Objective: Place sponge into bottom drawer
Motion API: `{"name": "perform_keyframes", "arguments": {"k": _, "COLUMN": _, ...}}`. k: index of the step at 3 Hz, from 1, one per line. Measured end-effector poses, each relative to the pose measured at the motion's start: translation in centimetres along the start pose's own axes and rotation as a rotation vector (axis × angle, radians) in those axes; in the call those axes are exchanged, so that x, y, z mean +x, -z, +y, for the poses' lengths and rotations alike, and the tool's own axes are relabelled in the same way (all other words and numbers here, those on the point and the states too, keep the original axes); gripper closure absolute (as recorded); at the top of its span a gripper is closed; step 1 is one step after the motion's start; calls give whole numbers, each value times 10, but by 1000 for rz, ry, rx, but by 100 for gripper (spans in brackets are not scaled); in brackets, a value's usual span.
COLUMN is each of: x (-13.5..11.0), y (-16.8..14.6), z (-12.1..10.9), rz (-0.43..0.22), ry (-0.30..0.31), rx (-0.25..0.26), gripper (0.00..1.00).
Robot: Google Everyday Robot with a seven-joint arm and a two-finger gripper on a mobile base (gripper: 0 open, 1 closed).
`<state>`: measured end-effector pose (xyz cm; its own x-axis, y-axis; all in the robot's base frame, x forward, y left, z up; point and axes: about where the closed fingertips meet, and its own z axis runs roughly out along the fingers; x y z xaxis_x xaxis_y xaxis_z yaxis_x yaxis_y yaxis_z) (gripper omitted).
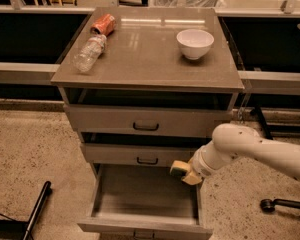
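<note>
The sponge [179, 169], a small pale yellow block with a dark green face, is held in my gripper [186, 174]. The gripper hangs at the end of my white arm [250, 149], which comes in from the right. It is just over the right rear corner of the open bottom drawer [145, 196], in front of the middle drawer's face. The bottom drawer is pulled out, and its grey interior shows nothing inside. Its dark handle [142, 233] shows at the frame's lower edge.
The grey cabinet top [150, 59] carries a white bowl [195, 43], a lying plastic bottle [89, 53] and a red can [104, 24]. The top drawer [146, 121] and middle drawer [140, 156] are slightly open. A chair base [285, 204] stands on the right floor, a dark leg [37, 209] on the left.
</note>
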<state>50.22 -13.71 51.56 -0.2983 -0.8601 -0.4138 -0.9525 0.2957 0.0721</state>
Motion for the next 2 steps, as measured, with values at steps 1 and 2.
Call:
{"name": "perform_keyframes", "arguments": {"k": 1, "x": -1, "y": -1, "z": -3, "rz": -6, "ry": -2, "rx": 11, "gripper": 100}}
{"name": "perform_keyframes", "arguments": {"k": 2, "x": 26, "y": -10, "z": -12, "rz": -29, "ry": -100, "rx": -27, "gripper": 100}}
